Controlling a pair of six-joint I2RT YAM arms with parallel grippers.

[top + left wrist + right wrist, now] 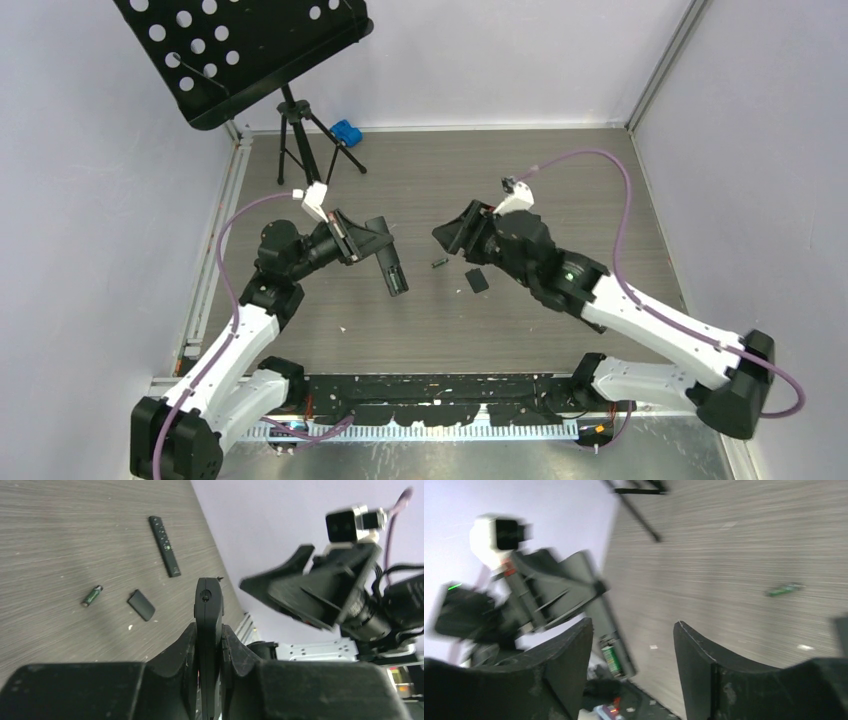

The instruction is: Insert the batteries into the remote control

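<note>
Remote control (208, 597), clamped by the left gripper (209, 630), holds a green battery (610, 657) uncovered; right gripper (632, 625) beside it hangs open, empty. Any tilt could spill the battery.

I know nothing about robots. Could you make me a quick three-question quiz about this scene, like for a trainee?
1. True or false: the left hand grips a remote.
2. The loose battery on the table is: A orange, B green, C purple?
3. What does the right hand hold?
Key: 1 true; 2 B; 3 nothing, it is open.
</note>
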